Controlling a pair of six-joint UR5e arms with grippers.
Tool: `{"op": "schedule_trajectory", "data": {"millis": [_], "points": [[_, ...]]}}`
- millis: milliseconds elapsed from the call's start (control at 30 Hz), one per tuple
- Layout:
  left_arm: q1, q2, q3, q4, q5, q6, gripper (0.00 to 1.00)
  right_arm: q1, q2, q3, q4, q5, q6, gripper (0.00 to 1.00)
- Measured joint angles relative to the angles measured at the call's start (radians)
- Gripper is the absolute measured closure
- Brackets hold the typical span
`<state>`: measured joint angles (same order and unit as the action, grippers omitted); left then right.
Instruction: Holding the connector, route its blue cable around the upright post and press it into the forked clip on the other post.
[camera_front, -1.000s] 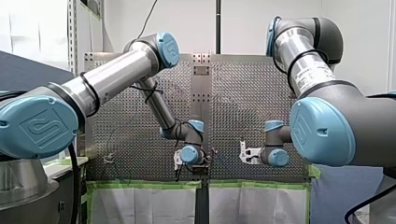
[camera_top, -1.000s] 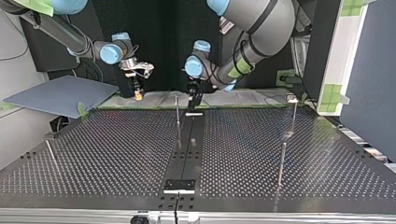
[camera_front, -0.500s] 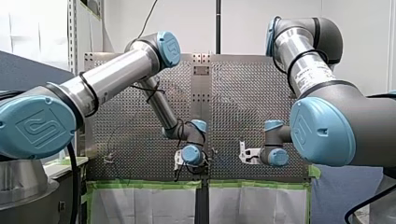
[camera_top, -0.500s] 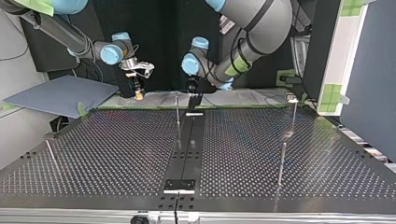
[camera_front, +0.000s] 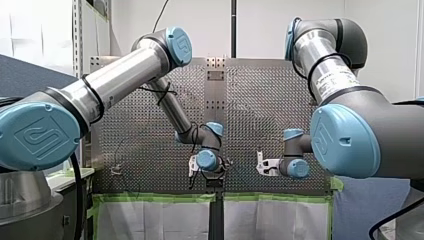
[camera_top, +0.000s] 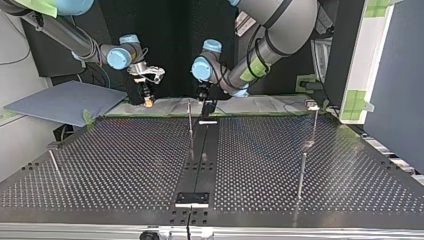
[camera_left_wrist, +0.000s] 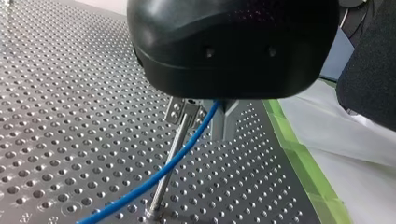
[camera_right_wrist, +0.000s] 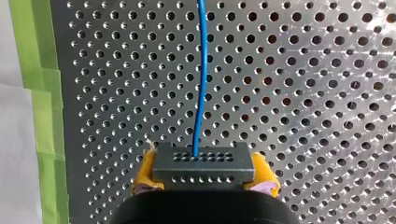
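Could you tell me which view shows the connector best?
The right wrist view: the connector sits close-up, clamped between yellow pads. The top view leaves it indistinct at my right gripper; the front and left wrist views show nothing.

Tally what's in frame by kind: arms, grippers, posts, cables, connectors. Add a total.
Arms: 2 (left arm, right arm)
Grippers: 2 (left gripper, right gripper)
Posts: 4
Blue cable: 1
Connector: 1
Total: 10
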<state>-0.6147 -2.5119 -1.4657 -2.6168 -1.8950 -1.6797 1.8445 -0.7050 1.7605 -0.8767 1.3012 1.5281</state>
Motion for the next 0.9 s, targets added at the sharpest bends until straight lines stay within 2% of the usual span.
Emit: {"op": "schedule_trajectory", "data": {"millis": [433,633,900], "points": [[0.032,-0.002,0.002,0.031,0.031,-0.035,1.00,0.000,0.000,-0.003,-0.014,0.001,0.004,0.98],[0.041,-0.030,0.021,0.016,0.039,-0.041,1.00,0.000,0.000,-0.010,-0.014,0.001,0.006,0.98],[0.051,-0.036,0.047,0.002,0.043,-0.047,1.00,-0.003,0.000,-0.012,-0.014,0.001,0.006,0.98]]}}
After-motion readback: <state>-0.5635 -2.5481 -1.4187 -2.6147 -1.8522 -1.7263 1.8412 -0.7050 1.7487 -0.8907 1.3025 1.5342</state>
